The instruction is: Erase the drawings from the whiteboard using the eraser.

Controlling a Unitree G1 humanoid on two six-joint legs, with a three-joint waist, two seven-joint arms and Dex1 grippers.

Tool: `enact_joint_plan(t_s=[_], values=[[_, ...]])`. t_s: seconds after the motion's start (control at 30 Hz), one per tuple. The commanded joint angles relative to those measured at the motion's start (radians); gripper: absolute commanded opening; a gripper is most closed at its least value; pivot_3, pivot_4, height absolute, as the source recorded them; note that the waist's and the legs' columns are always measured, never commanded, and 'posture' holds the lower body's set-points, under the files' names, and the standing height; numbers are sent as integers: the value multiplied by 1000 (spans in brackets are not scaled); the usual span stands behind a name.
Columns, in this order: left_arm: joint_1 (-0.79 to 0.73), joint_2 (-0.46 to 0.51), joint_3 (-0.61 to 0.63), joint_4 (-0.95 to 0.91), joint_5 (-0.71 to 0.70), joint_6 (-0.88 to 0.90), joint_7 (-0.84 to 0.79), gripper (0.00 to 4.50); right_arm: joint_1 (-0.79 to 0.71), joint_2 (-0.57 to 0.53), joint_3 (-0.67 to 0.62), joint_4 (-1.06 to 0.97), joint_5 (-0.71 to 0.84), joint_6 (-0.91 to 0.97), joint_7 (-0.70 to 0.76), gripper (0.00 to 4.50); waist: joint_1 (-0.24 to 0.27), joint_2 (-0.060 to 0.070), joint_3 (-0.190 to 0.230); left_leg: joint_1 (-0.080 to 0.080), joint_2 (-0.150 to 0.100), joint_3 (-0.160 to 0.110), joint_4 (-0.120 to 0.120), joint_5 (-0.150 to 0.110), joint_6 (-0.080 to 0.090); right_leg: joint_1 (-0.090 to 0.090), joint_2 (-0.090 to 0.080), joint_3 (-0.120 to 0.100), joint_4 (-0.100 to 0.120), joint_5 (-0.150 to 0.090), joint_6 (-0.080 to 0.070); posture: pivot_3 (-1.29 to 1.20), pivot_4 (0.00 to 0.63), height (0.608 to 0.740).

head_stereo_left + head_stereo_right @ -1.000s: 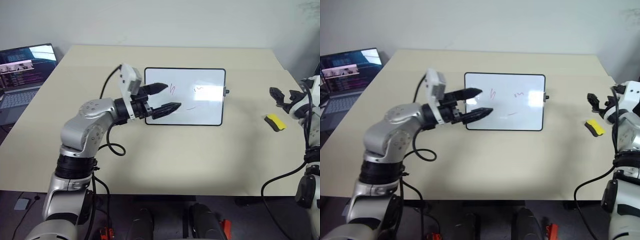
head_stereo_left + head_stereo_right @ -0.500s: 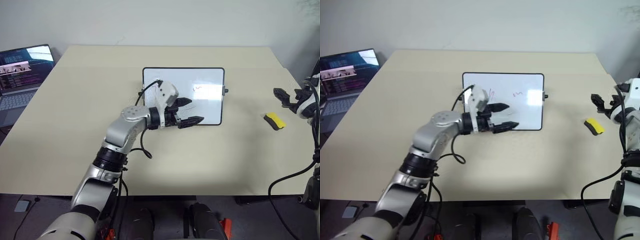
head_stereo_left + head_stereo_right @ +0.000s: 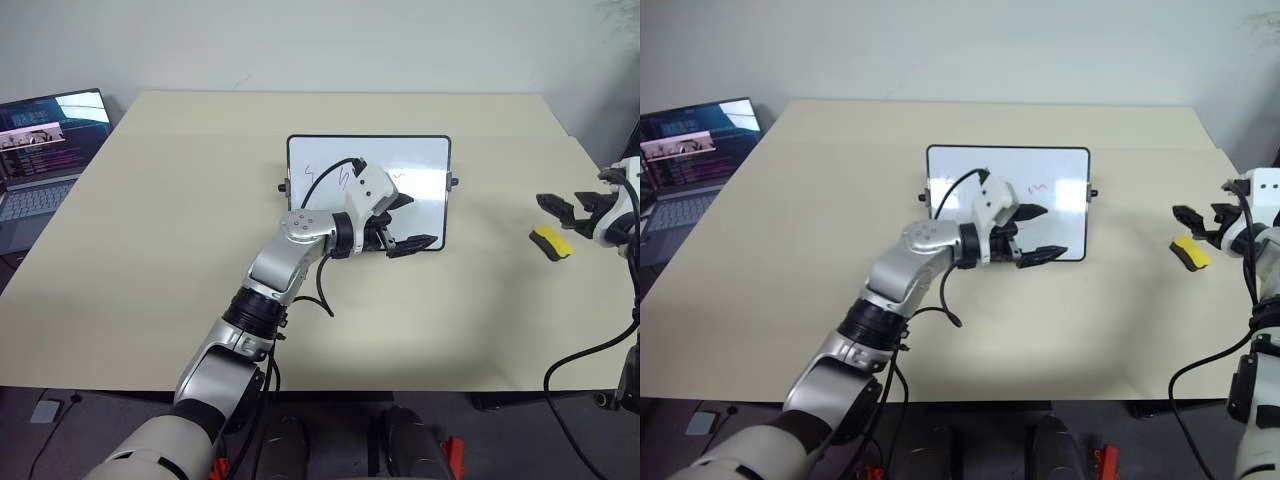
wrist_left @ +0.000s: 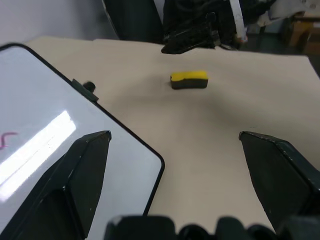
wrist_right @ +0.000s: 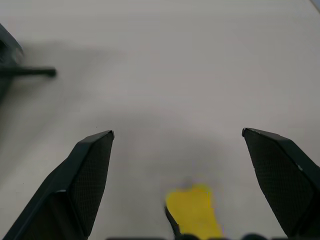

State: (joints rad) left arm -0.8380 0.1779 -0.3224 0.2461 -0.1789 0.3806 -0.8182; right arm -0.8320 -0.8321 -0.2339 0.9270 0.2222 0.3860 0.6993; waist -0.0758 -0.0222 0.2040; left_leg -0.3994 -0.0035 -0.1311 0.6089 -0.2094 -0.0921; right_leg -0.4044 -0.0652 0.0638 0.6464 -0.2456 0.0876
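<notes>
Lying at the right edge of the frame on the table [image 3: 150, 260], the eraser [image 3: 550, 242] is framed by the wide-apart right pincer [image 3: 568, 205] – seemingly for pickup – while the left pincer [image 3: 408, 220], fingers apart and empty, is held over the whiteboard [image 3: 320, 160], presumably to steady it.

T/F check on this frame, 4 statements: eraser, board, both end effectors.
1. The eraser lies on the table, apart from the whiteboard. True.
2. The right end effector is shut on the eraser. False: it is open, and the eraser lies unheld on the table just by it.
3. The left end effector is open over the whiteboard's lower right part. True.
4. The whiteboard is wiped clean. False: red drawings are on it.
</notes>
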Motion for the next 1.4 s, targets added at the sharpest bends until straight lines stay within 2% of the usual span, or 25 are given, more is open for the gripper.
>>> enact_joint_plan(t_s=[0.03,0.33,0.97,1.07,1.33,1.4], values=[[0,-16,9,-24,5,6,6,4461,-53,-20,-1,50,-9,-30,40,4500,-2,0,0,0,0,0,0,0,0,0,0,0,0,0,0,0,150,740],[28,-2,13,-99,-7,53,-18,4461,-64,-16,18,155,-38,-63,82,4500,-5,1,0,0,0,0,0,0,0,0,0,0,0,0,0,0,150,740],[40,29,20,-139,0,82,-22,4461,-57,10,14,229,-74,-91,55,4500,-6,1,0,0,0,1,1,0,0,0,0,1,1,1,1,0,150,740],[42,32,21,-143,-1,84,-21,4500,-57,14,15,233,-78,-94,52,3923,-6,1,0,1,0,1,1,0,0,0,0,2,1,1,1,0,150,740],[49,37,19,-153,1,90,-17,4500,-54,21,10,237,-78,-98,30,1129,-7,1,0,1,0,1,1,0,0,0,0,2,1,1,1,0,150,740],[50,38,17,-156,2,91,-16,4500,-52,23,5,237,-74,-98,25,972,-7,1,0,1,0,1,1,0,0,0,0,2,1,1,1,0,150,740]])
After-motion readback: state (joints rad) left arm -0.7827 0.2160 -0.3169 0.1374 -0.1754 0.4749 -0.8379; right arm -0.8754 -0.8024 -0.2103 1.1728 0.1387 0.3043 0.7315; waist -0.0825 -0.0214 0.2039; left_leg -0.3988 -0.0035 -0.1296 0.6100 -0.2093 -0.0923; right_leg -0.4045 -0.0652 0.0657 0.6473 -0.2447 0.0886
